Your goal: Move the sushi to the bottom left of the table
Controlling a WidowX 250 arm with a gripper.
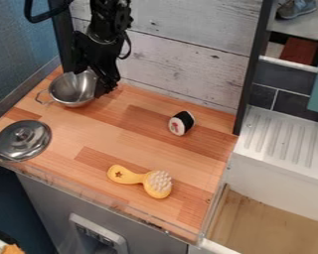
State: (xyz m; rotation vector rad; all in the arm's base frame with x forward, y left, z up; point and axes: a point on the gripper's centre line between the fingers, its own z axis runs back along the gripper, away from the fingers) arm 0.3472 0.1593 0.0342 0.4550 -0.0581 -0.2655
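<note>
I have my fingers spread wide, one on each side of a gap with nothing gripped between them. They hang at the back left of the worktop, over the metal pot, and part of its bowl shows between them. I cannot tell whether either finger touches the pot. My black arm comes down from the top edge of the view, in front of the whitewashed plank wall.

The sushi is well apart from me, toward the back right of the worktop. It lies on its side in its black wrap, the round white end with a red middle turned toward the front left.

The pot has a thin wire handle sticking out on its left. In front of it, at the left edge of the worktop, lies a shiny metal lid, knob up. Near the front, between the lid and the right edge, is a yellow brush, its pale bristles facing up and its handle pointing left.

To the right of the worktop I see a white ridged draining board, with a basin in front of it that has a wood-coloured bottom.
</note>
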